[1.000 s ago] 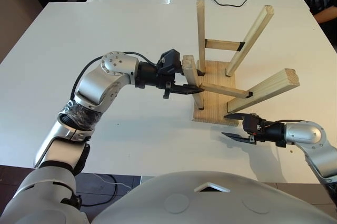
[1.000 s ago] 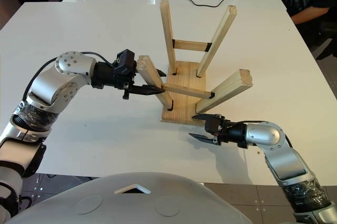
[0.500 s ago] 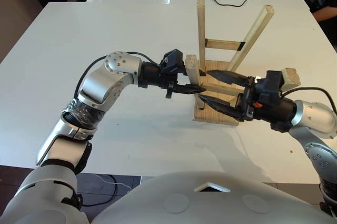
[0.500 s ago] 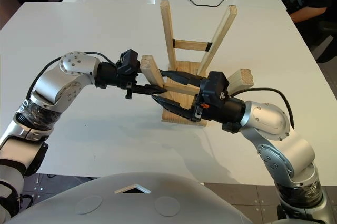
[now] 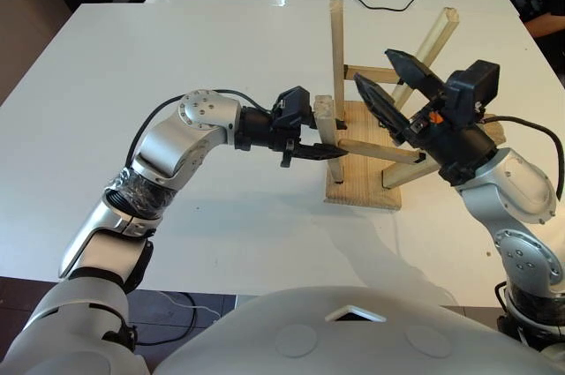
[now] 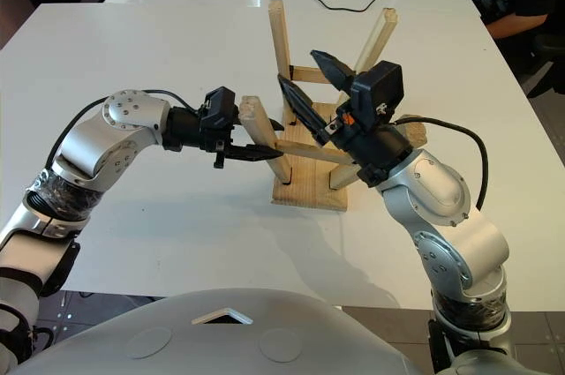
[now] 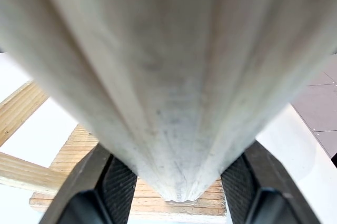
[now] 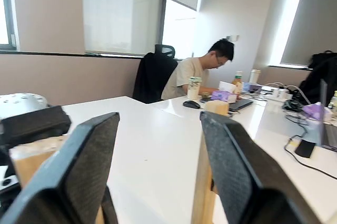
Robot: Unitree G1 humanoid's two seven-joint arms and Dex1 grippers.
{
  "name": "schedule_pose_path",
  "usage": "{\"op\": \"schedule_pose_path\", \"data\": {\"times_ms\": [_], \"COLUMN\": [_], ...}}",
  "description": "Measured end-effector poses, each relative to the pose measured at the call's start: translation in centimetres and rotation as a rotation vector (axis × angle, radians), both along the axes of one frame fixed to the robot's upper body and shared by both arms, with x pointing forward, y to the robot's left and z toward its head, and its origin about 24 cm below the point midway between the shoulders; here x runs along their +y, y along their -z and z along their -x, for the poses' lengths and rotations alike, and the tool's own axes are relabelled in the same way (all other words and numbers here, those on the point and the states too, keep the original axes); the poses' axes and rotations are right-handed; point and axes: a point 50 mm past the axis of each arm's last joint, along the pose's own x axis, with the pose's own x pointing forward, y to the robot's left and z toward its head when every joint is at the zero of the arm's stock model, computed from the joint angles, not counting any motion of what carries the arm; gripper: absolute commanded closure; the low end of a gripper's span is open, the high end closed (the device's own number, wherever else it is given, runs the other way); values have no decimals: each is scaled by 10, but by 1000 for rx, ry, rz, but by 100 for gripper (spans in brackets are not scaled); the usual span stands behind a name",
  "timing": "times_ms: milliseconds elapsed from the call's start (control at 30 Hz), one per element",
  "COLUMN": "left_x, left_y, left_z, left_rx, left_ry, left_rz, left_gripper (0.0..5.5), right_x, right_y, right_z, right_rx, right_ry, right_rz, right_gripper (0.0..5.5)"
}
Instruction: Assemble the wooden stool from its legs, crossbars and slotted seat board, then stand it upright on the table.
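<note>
white table [image 5: 177,57]; left claw's [image 5: 335,152] pads [image 7: 118,187] pinch a leg [image 7: 168,76]; right claw [image 5: 374,66] agape

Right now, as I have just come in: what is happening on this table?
A humanoid robot is assembling a wooden stool. The stool stands upside down on the white table: the seat board lies flat, and four legs point up, joined by crossbars. The left gripper is shut on the near left leg. The right gripper is open, raised over the stool near the far crossbar, and holds nothing. The stool is not yet upright.
</note>
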Motion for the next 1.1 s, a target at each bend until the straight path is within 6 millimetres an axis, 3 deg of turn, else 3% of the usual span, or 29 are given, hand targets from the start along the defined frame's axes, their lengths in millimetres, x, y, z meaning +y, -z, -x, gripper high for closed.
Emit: {"op": "schedule_pose_path", "data": {"times_ms": [100,300,700,833,967,1100], "left_x": [0,1,-1,-3,-9,-12], "left_y": [0,2,3,3,4,3], "left_z": [1,2,4,5,7,8], "left_rx": [-2,-5,-27,-29,-20,-14], "left_ry": [-1,-13,-67,-80,-118,-143], "left_rz": [-1,-11,-24,-17,0,2], "left_gripper": [346,346,346,346,346,346], "right_x": [2,17,20,20,16,-17], "right_y": [10,59,72,60,-15,-65], "right_z": [-2,11,2,0,-9,-11], "right_rx": [8,170,20,25,-184,-347], "right_ry": [76,124,184,120,62,150], "right_rz": [76,171,239,101,-242,-376], "right_gripper": [269,269,269,269,269,269]}}
